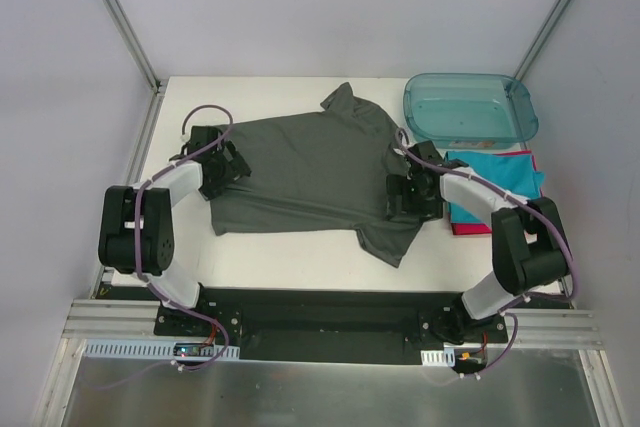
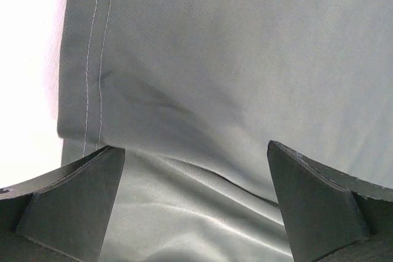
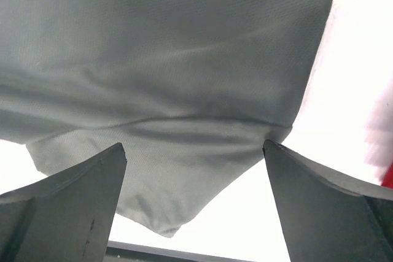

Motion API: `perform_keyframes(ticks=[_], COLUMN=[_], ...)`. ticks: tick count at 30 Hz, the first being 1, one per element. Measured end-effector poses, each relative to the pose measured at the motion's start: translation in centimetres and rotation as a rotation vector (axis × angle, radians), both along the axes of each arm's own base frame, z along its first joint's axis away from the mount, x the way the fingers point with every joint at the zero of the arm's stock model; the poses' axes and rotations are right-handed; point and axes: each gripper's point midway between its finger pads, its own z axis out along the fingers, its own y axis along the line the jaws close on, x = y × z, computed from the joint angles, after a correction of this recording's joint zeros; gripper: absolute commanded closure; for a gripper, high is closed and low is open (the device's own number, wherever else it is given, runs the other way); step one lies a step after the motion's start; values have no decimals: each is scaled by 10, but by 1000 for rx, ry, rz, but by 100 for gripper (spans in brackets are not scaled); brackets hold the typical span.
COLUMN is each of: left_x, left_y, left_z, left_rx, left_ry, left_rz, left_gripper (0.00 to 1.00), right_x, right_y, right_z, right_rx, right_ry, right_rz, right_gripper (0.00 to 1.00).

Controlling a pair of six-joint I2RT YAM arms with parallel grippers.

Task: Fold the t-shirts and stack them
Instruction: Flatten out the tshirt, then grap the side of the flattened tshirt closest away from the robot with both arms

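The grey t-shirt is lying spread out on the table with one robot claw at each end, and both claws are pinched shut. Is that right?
Not quite. The grey t-shirt does lie spread out on the table with a claw at each end, but the claws are open, not shut. The wrist views show the left gripper and the right gripper with fingers wide apart over the cloth.

Robotics lab test cell: white panel walls (image 1: 330, 7), aluminium frame posts (image 1: 120, 19), white table (image 1: 285, 259).
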Motion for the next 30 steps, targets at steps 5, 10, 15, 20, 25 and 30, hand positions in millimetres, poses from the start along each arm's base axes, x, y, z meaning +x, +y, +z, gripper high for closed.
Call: perform_keyframes(ticks=[5,10,15,20,25,30], left_x=[-21,-64,-112,-147,-157,-153], left_y=[-1,8,14,15,18,21], left_z=[24,62,48,8,-12,-19], left_rx=[-16,-9,-24,-30,-6,15], left_ry=[-53,-177,-208,-96,-8,38], left_rz=[-1,60,124,146,153,159], left_gripper=[1,1,30,44,68,96], right_x=[-10,-29,-59,-98,-110,-107], right_y=[17,44,51,66,77,70], right_z=[32,66,53,32,28,17], right_rx=[-53,-10,32,48,41,-14], right_ry=[-123,-233,-190,-102,-93,-74], right_rz=[129,227,250,336,379,344], right_gripper=[4,3,1,1,3,7])
